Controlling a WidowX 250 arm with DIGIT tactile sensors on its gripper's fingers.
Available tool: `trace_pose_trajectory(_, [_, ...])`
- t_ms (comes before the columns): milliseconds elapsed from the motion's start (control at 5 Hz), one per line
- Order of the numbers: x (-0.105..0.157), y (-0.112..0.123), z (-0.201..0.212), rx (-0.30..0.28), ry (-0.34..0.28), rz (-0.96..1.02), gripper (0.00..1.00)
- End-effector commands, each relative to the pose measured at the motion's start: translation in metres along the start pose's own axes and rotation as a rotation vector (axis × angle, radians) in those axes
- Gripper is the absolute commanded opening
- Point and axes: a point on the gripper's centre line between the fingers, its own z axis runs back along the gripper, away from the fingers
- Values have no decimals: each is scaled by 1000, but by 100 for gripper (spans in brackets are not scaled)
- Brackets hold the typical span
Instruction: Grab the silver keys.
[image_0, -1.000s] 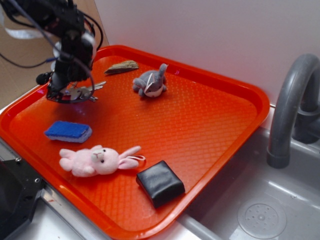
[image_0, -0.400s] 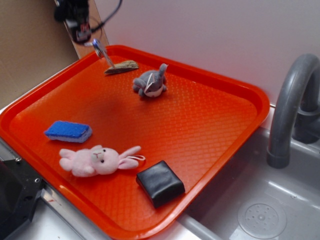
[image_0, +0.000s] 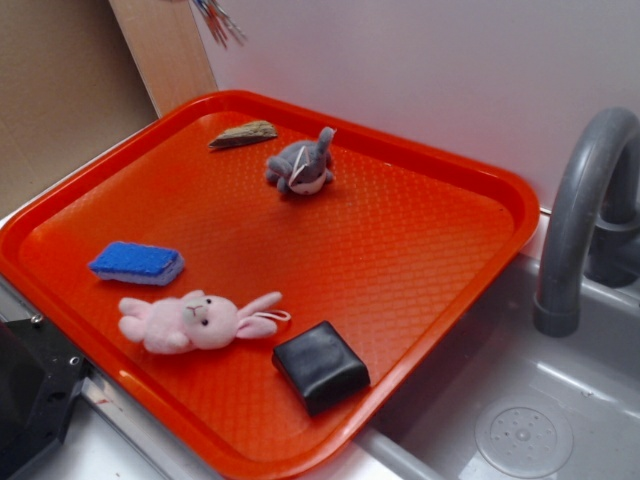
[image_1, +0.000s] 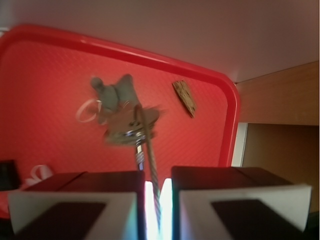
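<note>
Currently the silver keys (image_1: 131, 126) hang in the air above the orange tray (image_0: 420, 290), clear of its surface. In the wrist view the bunch dangles blurred below the gripper (image_1: 154, 200), suspended on a thin metal link that runs up into the narrow gap between the two fingers. The fingers stand close together, pinching that link, with the keys themselves hanging free just beyond the fingertips. In the exterior view only a blurred streak of the keys (image_0: 215, 20) appears at the top edge of the frame, above the tray's far left corner; the gripper itself is out of that frame.

On the tray, the brown-grey wedge-shaped chip (image_0: 243, 134) lies near the far edge, toward the far left corner. The grey plush toy (image_0: 300, 165) sits just beside it, nearer the tray's middle. The blue sponge (image_0: 137, 262) lies near the left edge. The pink plush rabbit (image_0: 195, 320) lies near the front edge, with the black pouch (image_0: 320, 365) just beside it, apart from it.

The tray rests on the counter (image_0: 140, 455). A grey faucet (image_0: 585, 210) and sink basin (image_0: 520, 420) stand to the tray's right.
</note>
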Motion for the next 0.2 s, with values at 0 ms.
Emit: trace_pose_trajectory(0, [-6,5,37,-21,-80,-21,0])
